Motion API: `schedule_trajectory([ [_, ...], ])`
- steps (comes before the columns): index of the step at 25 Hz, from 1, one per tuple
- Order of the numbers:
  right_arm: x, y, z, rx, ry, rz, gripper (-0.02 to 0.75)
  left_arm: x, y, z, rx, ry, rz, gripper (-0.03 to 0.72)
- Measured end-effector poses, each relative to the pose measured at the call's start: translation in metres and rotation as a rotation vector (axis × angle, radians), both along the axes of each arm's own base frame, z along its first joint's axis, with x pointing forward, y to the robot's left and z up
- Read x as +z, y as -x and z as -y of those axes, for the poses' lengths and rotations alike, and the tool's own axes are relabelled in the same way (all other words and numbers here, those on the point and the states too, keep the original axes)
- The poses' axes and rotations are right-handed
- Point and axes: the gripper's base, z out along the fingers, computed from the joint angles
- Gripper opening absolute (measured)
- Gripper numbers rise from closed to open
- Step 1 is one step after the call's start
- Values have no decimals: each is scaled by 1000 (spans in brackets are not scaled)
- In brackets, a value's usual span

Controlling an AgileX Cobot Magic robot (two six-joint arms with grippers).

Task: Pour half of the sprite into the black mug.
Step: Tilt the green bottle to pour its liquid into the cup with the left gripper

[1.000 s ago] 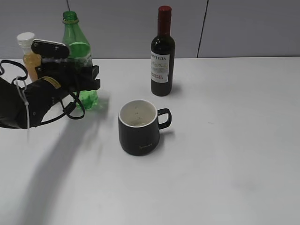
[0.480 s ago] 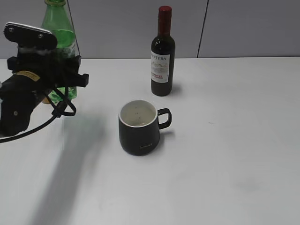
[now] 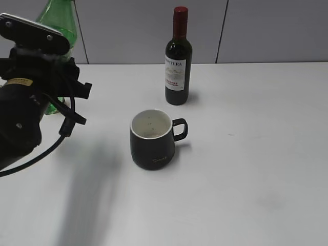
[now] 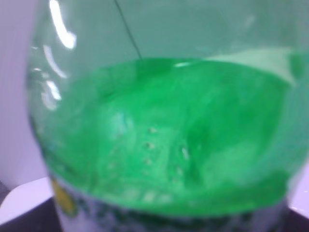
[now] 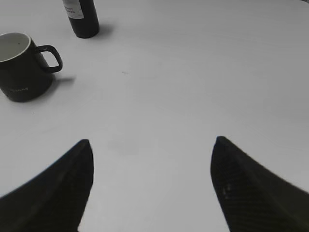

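While raised off the white surface (image 3: 246, 169) at far left of the exterior view, sits well apart from the target: tall translucent green plastic bottle of sprite (image 3: 59, 31), carried by the left gripper (image 3: 48, 77), with only the upper body showing above the black arm and the neck cut off by the top edge. Leans a little, top toward the right, long axis close to upright. Fills the left wrist view almost wholly: curved green wall, clear fizzy liquid with its level line well above mid-picture, a strip of patterned label at the bottom edge. Cannot see the left jaws themselves in either view; closed around the bottle's lower body, judging by how it hangs clear of the surface.

Down and to the right of the bottle, near the middle of the surface: squat matte black mug (image 3: 152, 138) with a white inside, mouth open upward, loop handle pointing right, apparently empty. Beyond it, a dark wine bottle with a red top (image 3: 178, 56), upright and close enough to mind during the tilt.

Nearer the mug in the wrist picture, but idle: right gripper (image 5: 152, 188), jaws spread wide, holding nothing, raised over bare surface.

Calls for carrying the bottle rightward and forward, then tipping its neck toward the mug's mouth.
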Motion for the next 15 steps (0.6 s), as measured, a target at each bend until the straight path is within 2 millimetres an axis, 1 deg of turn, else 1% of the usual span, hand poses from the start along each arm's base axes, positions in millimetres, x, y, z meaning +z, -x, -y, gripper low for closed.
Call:
schedule_trajectory([
  [6,0,0,0,0,0,0,572,0,16,9,42,-169,-36,463],
  [11,0,0,0,0,0,0,572,1,17,7,49,-310,-65,463],
  [15,0,0,0,0,0,0,572,1,17,8,31,-374,-69,463],
])
